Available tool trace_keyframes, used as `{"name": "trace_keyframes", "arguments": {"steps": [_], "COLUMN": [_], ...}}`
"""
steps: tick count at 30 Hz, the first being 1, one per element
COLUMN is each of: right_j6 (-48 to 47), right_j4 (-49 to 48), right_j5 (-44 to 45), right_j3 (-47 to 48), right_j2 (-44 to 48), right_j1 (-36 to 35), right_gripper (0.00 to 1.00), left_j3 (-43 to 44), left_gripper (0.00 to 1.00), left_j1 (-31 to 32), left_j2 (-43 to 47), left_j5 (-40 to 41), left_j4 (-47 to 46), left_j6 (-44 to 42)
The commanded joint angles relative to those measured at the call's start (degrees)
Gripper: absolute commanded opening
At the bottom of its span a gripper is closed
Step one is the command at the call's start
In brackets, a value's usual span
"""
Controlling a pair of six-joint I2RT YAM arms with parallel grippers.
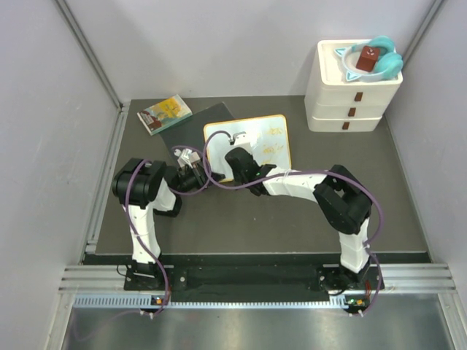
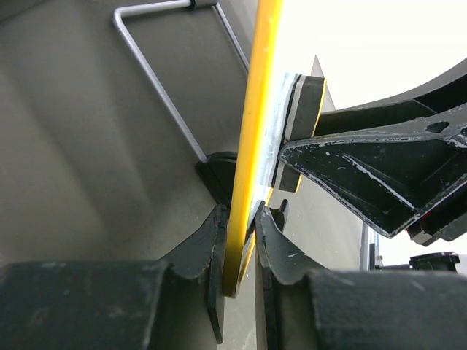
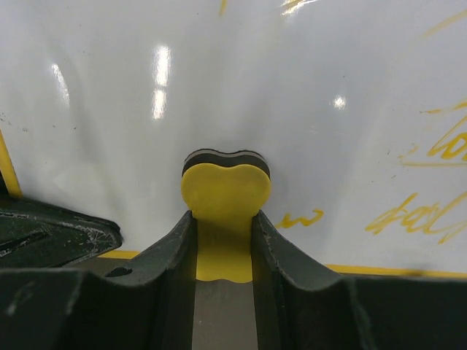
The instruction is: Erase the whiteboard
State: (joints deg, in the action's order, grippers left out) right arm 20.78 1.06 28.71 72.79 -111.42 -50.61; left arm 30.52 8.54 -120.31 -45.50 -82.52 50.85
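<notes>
Whiteboard (image 1: 257, 135) sits mid-desk, toward the far edge, with both wrists over its near-left part.

Left gripper (image 2: 241, 222): almost closed, pinching the board's yellow frame (image 2: 257, 109) edge-on. This reads as a brace so the board neither slides nor tips under wiping. A wire stand (image 2: 157, 76) shows behind the board.

Right gripper (image 3: 225, 219): narrow gap, fingers clamped on a yellow eraser (image 3: 225, 188), its dark pad pressed flat against the white face.

The surface around the eraser looks mostly clean, but marks remain right beside it. Orange scribbles (image 3: 419, 215) show on the side toward the desk's right edge.

Judgement: wiping is partly done, and that side is outstanding.
</notes>
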Motion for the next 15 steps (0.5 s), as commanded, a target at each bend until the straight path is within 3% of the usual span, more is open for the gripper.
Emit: {"name": "trace_keyframes", "arguments": {"steps": [1,15], "right_j6": [1.19,4.98], "right_j4": [6.58,7.2], "right_j5": [-0.15,4.33], "right_j3": [-0.2,-4.15], "right_j2": [-6.18,-3.02], "right_j1": [1.47,16.68], "right_gripper": [0.0,0.0], "left_j3": [-1.34,-0.55], "left_gripper": [0.0,0.0], "left_j1": [-0.63,-0.71], "left_j2": [-1.07,-1.42], "left_j5": [6.91,7.26], "left_j4": [-1.41,0.34], "left_j6": [-3.21,-3.3]}}
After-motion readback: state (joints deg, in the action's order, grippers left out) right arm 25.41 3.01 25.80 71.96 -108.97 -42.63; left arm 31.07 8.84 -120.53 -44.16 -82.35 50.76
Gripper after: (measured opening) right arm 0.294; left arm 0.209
